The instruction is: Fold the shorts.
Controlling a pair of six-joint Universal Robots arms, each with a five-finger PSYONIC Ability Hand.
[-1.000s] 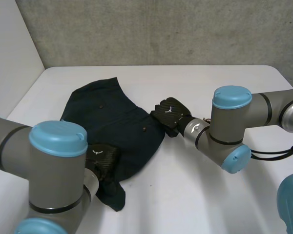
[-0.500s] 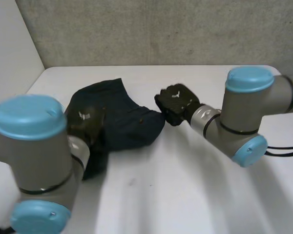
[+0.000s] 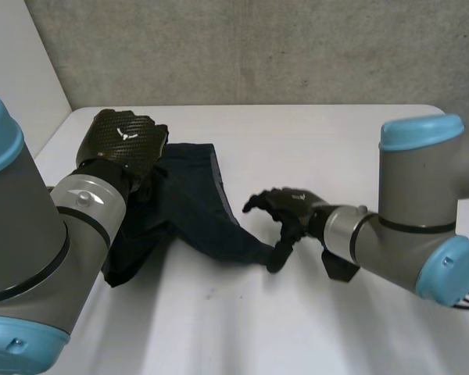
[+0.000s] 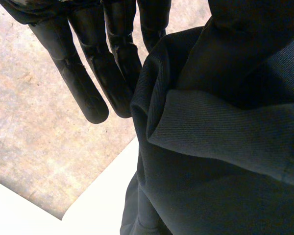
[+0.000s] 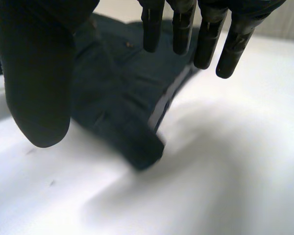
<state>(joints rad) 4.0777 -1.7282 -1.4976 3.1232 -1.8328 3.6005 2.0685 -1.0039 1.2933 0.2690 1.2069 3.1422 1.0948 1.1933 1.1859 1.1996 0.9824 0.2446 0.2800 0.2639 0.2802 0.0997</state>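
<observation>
Head view first: the dark navy cloth shorts [image 3: 195,211] are hanging crumpled over the left-centre of the white table [image 3: 297,312], one end rising toward the upper left of the frame and a narrow tail trailing toward the middle. The left hand [image 3: 123,141] is sitting at that raised end in the upper left, with the cloth hanging down from under it along the grey left arm [image 3: 23,234]. Over in the left wrist view, the left hand [image 4: 115,58] is showing its fingers [image 4: 88,93] long and straight against the grey concrete wall [image 4: 39,122], and a thick fold of the shorts [image 4: 225,147] is bunching right beside them, pinched on the thumb side. So that hand is holding the shorts.

At centre frame in the head view, the right hand [image 3: 289,207] is hovering with fingers spread wide, its thumb reaching down to the tip of the trailing tail. The right wrist view is confirming it: the right hand [image 5: 36,73] is gaping open, thumb well apart from the fingers, gripping nothing. The shorts [image 5: 112,98] are sloping down toward it from the left hand, their near corner between thumb and fingertips.
</observation>
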